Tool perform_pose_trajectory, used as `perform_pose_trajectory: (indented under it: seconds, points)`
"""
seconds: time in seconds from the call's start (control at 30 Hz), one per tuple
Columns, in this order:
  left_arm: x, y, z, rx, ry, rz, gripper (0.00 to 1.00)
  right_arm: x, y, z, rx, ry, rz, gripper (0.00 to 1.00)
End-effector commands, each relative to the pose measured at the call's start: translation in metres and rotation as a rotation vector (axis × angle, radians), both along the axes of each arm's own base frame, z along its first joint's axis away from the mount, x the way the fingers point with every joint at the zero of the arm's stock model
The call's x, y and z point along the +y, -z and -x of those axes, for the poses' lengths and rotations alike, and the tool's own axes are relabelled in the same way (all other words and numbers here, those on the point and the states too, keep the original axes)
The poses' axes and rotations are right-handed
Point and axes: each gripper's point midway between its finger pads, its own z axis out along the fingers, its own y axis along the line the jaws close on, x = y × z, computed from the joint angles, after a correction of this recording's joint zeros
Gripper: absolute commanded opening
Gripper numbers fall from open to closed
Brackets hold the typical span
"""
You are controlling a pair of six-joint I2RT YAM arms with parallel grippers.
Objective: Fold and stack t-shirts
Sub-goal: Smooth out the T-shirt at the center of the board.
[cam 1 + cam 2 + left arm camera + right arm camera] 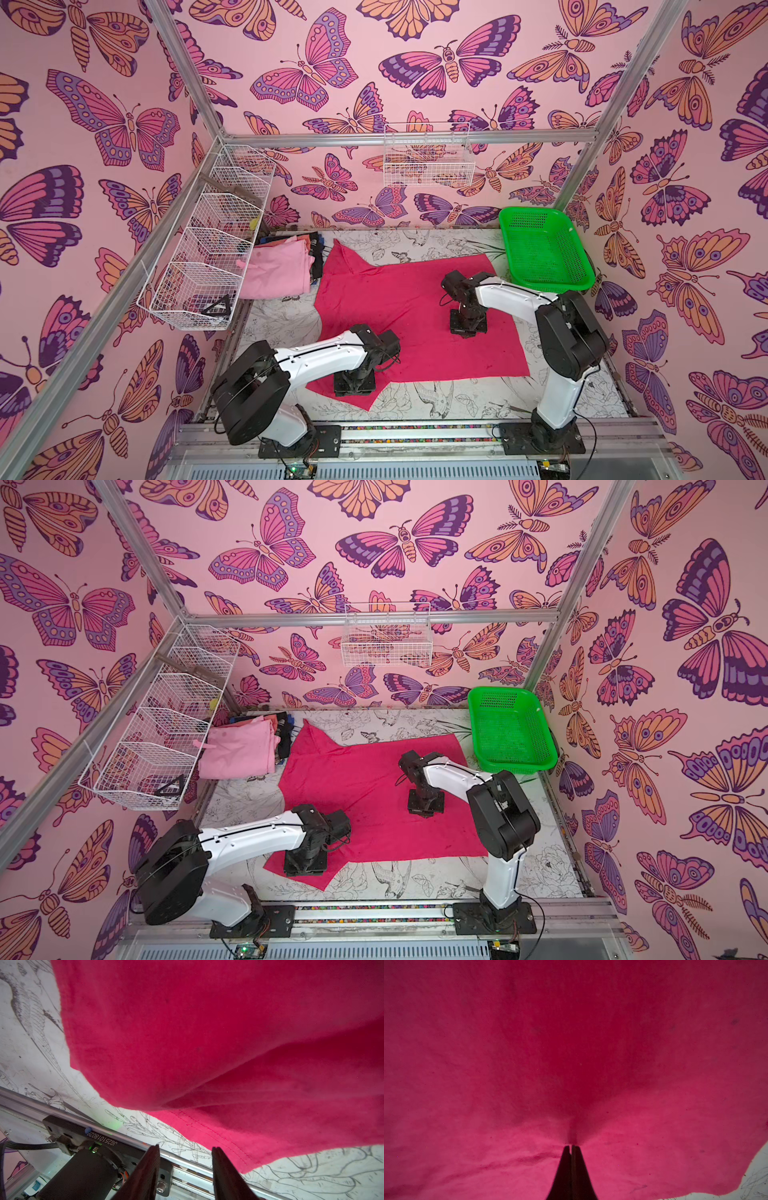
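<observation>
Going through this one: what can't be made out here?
Other shirts beneath the light pink t-shirt: both top views show only edges; count unclear.
Tips of left end effector and right end effector: top views, hidden by their own wrists.
Contents of white wire baskets: top views, too small.

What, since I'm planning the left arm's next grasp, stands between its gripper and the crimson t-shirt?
Nothing visible does. The left gripper hangs with jaws apart just off the stitched hem of the crimson t-shirt; only bare table cover shows between them.
</observation>
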Motion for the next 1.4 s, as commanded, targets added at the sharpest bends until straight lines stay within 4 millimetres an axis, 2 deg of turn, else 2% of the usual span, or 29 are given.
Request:
perform_pose_trajectory:
  seconds: [0.0, 0.33, 0.6, 0.87, 1.17, 1.37]
  points:
    - [0.002, 0.012, 0.009, 0.047, 0.005, -0.005, 0.46, 0.001, -0.004, 0.001, -0.005, -0.011, 0.001, 0.0]
    - [-0.007, 0.033, 0.006, 0.074, 0.039, 0.001, 0.46, -0.002, -0.005, 0.001, -0.005, -0.006, 0.013, 0.0]
    - [-0.01, 0.05, 0.013, 0.105, 0.015, 0.022, 0.16, -0.005, -0.007, -0.004, -0.008, 0.002, 0.022, 0.0]
    - [-0.009, 0.051, 0.013, 0.095, 0.011, 0.03, 0.0, -0.01, -0.009, -0.004, -0.009, 0.013, 0.031, 0.0]
    - [-0.013, 0.046, 0.011, 0.084, 0.014, 0.054, 0.0, -0.012, -0.007, -0.004, -0.009, 0.02, 0.035, 0.0]
    - [-0.021, 0.024, 0.018, 0.079, 0.023, 0.074, 0.0, -0.011, -0.006, -0.004, -0.008, 0.02, 0.035, 0.0]
